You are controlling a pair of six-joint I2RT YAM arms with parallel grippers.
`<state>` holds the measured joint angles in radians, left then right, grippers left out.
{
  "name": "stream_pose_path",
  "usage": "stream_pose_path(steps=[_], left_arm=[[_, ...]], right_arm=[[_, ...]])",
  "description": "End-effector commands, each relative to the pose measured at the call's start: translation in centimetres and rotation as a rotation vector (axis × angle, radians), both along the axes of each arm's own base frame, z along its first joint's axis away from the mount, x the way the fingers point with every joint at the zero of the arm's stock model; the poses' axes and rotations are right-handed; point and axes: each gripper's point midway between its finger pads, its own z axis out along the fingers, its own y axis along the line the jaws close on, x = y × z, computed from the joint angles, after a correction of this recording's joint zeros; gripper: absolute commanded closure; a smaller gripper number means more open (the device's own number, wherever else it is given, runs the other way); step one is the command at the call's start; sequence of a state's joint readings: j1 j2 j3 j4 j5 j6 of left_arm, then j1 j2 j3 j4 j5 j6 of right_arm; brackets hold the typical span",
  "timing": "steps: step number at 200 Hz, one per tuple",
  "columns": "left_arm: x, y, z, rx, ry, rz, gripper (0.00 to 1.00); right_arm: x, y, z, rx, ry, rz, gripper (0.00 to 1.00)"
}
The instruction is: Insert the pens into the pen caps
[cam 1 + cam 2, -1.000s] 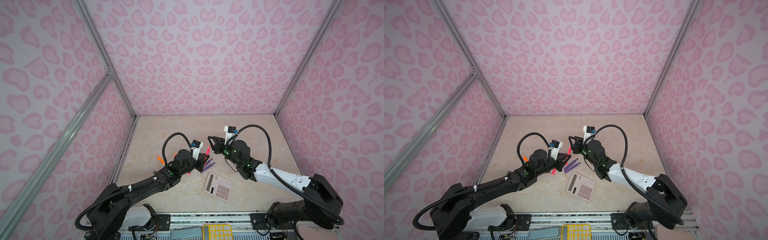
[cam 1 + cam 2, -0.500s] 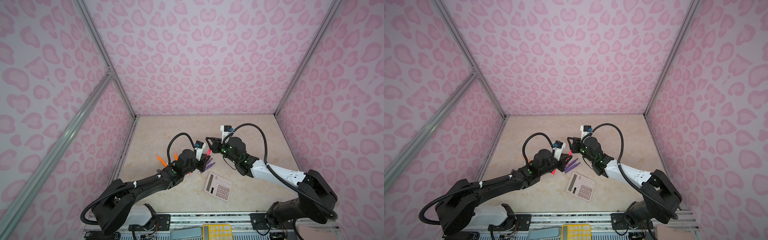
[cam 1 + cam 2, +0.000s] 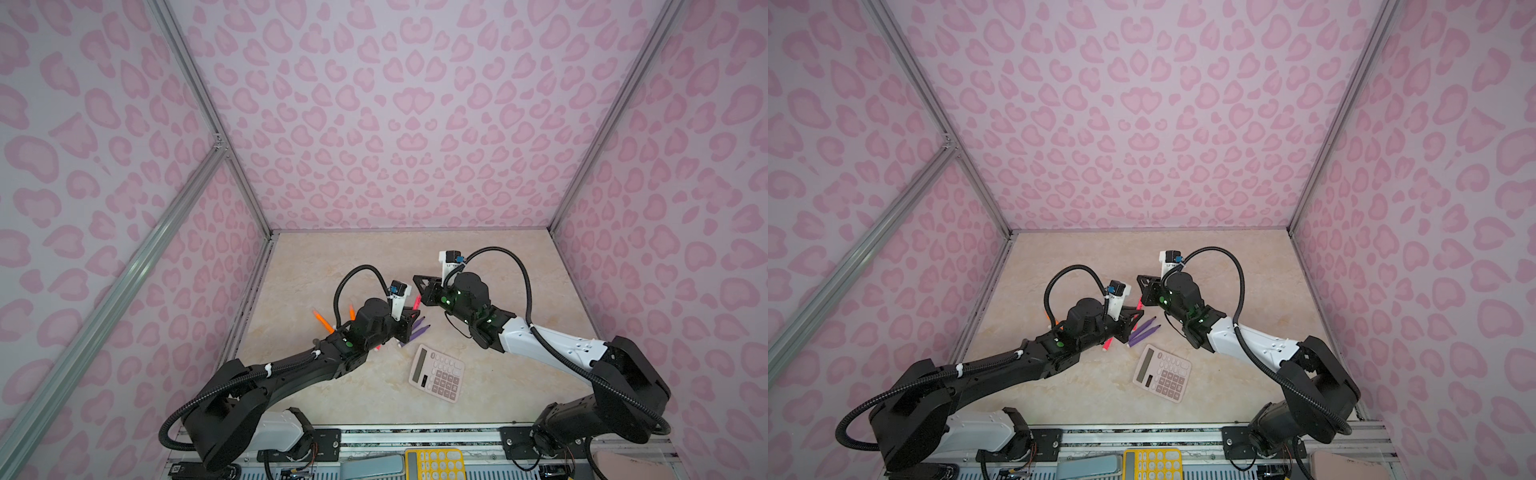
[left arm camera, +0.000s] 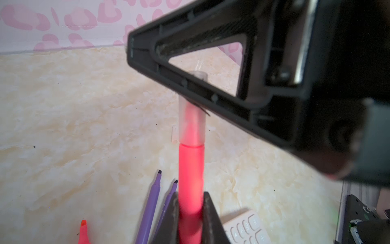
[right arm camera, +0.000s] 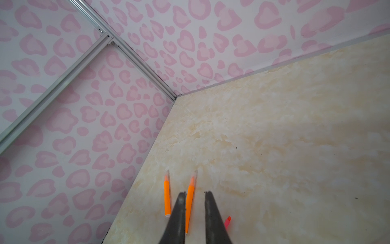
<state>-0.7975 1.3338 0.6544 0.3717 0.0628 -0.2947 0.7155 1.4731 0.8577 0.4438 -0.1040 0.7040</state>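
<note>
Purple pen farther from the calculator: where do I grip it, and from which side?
Grip the purple pen mid-barrel, straight down from above, jaws across it. It lies flat on the table, so only its top is open. The other purple pen lies close beside; the gap looks wider toward the tips, so probably shift that way, leaving the tip free.

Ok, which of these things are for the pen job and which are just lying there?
For the job: pink pen in the left gripper, clear cap on its tip, two purple pens, two orange pens, another pink pen.
Just lying about: pink calculator, yellow calculator at the front edge.
</note>
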Motion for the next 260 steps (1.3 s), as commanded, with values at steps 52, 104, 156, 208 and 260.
stream_pose_path(steps=[52,104,156,208,260], left_arm=[[3.1,2.4,5.2,-0.095,-0.057,0.136,0.96],[5.3,4.7,7.5,-0.136,-0.084,0.209,0.96],[6.8,6.3,10.0,-0.149,-0.140,0.253,0.96],[7.7,7.0,11.3,-0.126,-0.216,0.299,0.96],[8.8,8.1,12.2,-0.090,-0.294,0.371,0.96]], right_arm=[[-0.8,1.8,-1.4,-0.025,0.003,0.044,1.00],[-2.0,3.3,-2.0,-0.031,-0.011,0.048,1.00],[-2.2,4.0,-3.2,-0.021,0.033,0.029,1.00],[-2.1,4.6,-4.5,-0.036,0.113,0.017,1.00],[-2.4,5.6,-5.1,-0.048,0.145,0.035,1.00]])
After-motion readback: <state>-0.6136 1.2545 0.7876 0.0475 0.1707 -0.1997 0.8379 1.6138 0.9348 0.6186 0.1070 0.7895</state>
